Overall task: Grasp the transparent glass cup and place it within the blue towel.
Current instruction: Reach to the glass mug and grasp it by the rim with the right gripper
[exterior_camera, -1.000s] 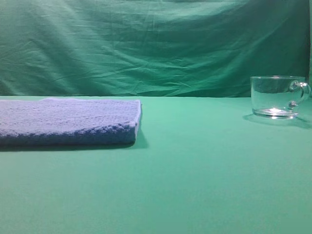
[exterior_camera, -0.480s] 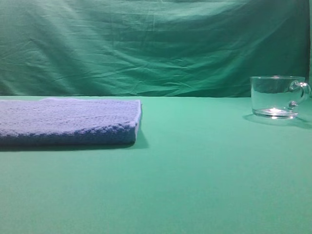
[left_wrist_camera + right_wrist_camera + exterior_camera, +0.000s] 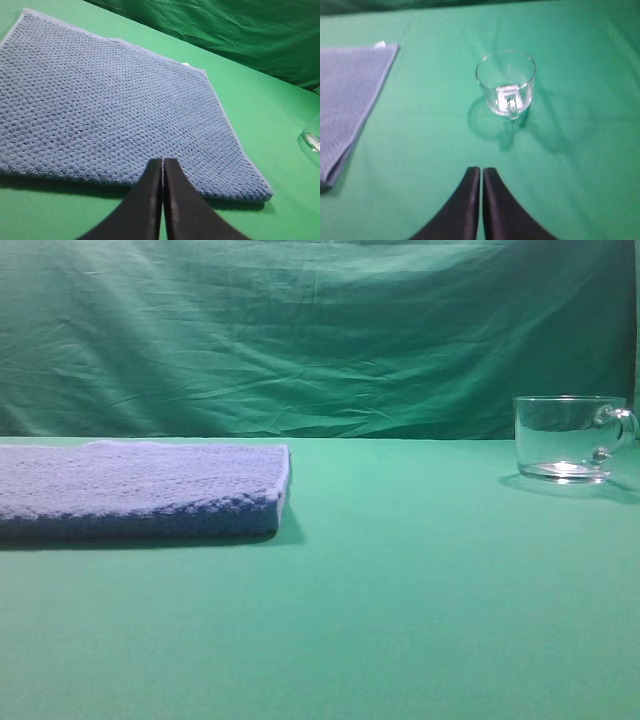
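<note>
- The glass cup (image 3: pixel 568 438) stands upright on the green cloth (image 3: pixel 400 590), well apart from the blue towel (image 3: pixel 140 488) lying flat at left.
- The right gripper (image 3: pixel 481 172) hovers well back from the cup, jaws together.
- The left gripper (image 3: pixel 163 164) hangs short of the towel, jaws together.

No writing, label, brand, number or sign can be read in any view (a small pale tab shows at the far corner of the blue towel (image 3: pixel 350 95), but it is too small and blurred to tell whether it carries print).
</note>
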